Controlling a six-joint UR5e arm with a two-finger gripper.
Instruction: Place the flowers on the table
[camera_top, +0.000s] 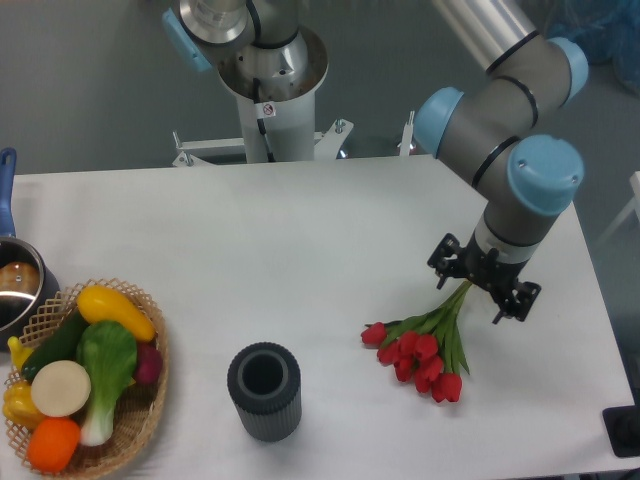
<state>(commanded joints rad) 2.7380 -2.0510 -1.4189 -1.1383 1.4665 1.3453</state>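
The flowers lie on the table, open gripper (483, 285) above.

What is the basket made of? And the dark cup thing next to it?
The basket looks like woven wicker or straw: tan strands in an open lattice. The dark cup is probably matte plastic or rubber, grey with ribbed sides and no shine, though that's a guess.

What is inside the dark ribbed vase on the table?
The dark ribbed vase stands upright and its opening shows only a dark interior, with no flowers in it. Its bottom is too dark to see clearly.
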